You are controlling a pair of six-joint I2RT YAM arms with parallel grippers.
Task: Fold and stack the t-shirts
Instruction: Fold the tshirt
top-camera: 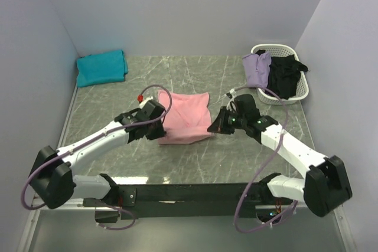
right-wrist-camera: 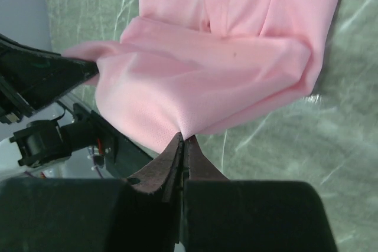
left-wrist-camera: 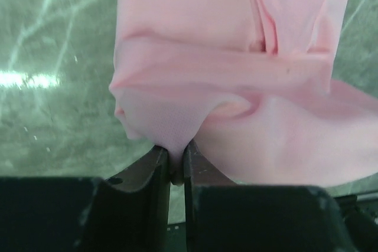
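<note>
Pink shirt lies mid-counter, partly folded. The left gripper and right gripper each clamp a near corner. Teal shirt looks folded, far-left corner. Lavender shirt and black shirt wait in the basket, far-right corner, so I'd guess most is left.

Pink t-shirt: mid-table, far part spread flat, near edge doubled into a thick fold. Its near-left corner is pinched in the left gripper and its near-right corner in the right gripper, the cloth drawn to a small peak at each pinch. Teal t-shirt: folded to a rough rectangle, far-left corner. Lavender t-shirt: crumpled, draped over the left rim of the white basket, far right. Black t-shirt: crumpled in the same basket, touching the lavender one.
</note>
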